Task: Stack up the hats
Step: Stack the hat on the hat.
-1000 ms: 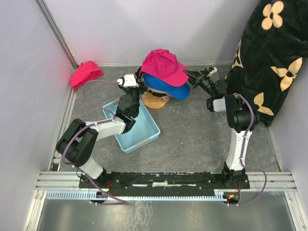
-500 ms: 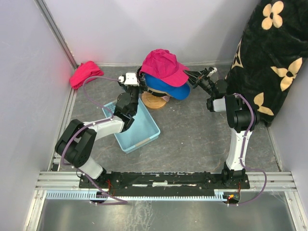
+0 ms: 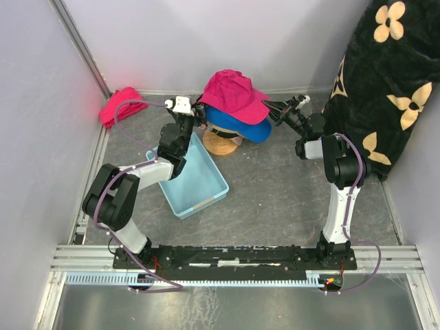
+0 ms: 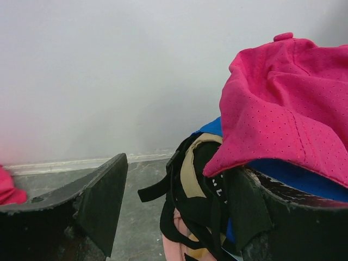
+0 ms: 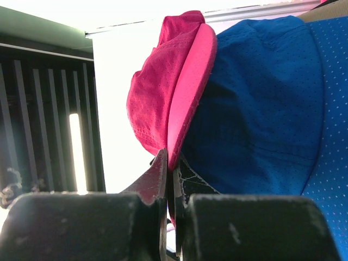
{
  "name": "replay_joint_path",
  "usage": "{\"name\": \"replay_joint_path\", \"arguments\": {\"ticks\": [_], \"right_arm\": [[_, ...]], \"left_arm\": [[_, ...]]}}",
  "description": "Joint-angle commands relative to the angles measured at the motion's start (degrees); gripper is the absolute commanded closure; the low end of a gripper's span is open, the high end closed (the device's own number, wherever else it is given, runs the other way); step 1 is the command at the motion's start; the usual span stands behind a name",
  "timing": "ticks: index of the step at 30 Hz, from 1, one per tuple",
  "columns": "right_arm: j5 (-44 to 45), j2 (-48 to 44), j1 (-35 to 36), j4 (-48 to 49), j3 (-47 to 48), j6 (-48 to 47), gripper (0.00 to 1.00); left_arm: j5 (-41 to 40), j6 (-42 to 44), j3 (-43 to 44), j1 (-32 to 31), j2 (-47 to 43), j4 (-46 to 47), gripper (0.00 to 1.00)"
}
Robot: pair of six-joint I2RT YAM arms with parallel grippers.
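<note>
The hats (image 3: 234,110) are sitting in one pile on a round wooden stand (image 3: 221,146) near the middle of the worktop's far edge. The magenta cap (image 3: 231,91) is lying on top, and the blue cap (image 3: 242,129) is right under it. In the left wrist view, a black cap (image 4: 202,163) with a strip of tan and a bit of a light pink cap (image 4: 173,246) are peeking out lower down.

The right gripper (image 3: 273,110) is pinching the magenta cap's brim on the right side of the pile. Its jaws are squeezing almost together with the thin brim between them. The left gripper (image 3: 197,118) is hanging just beside the left side of the pile, with its jaws standing wide and holding nothing.

A light blue bin (image 3: 206,180) is sitting on the worktop just beside the stand, toward the near left. Its bare blue floor is showing, and the left arm is reaching over its far corner.

A red-pink cloth (image 3: 122,104) is lying in the far left corner. A black blanket with cream flowers (image 3: 385,82) is hanging at the right edge.
</note>
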Motion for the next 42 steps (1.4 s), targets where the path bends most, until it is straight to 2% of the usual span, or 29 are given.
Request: {"name": "replay_joint_path", "arguments": {"ticks": [1,11,17,24,33,36,39,42], "right_arm": [[-2.56,-1.61,0.13,2.36,1.83,-2.02,0.93],[-2.82,-1.65,0.11,2.29,1.67,-2.1,0.94],[-2.91,-1.61,0.09,2.28,1.98,-2.19,0.93],[-3.08,-1.62,0.09,2.33,2.15,-2.28,0.94],[-3.33,-1.26,0.13,2.28,2.39,-2.33,0.94],[-3.26,-1.34,0.13,2.33,2.39,-2.28,0.94],[-3.34,-1.41,0.13,2.31,2.26,-2.43,0.94],[-3.35,-1.39,0.17,2.25,2.2,-2.39,0.94]], "left_arm": [[9.66,-3.66,0.92,1.86,-0.32,3.64,0.23],[13.56,-2.87,2.05,2.02,-0.26,2.22,0.25],[14.98,-2.47,-0.61,2.73,-1.84,3.17,0.25],[15.86,-3.83,1.92,3.62,-0.18,4.65,0.26],[22.7,-5.71,4.34,4.2,1.2,5.23,0.37],[24.27,-5.83,5.23,4.49,1.62,3.82,0.47],[25.4,-6.67,5.26,4.78,2.0,4.19,0.73],[24.89,-6.61,5.72,4.78,2.32,3.65,0.87]]}}
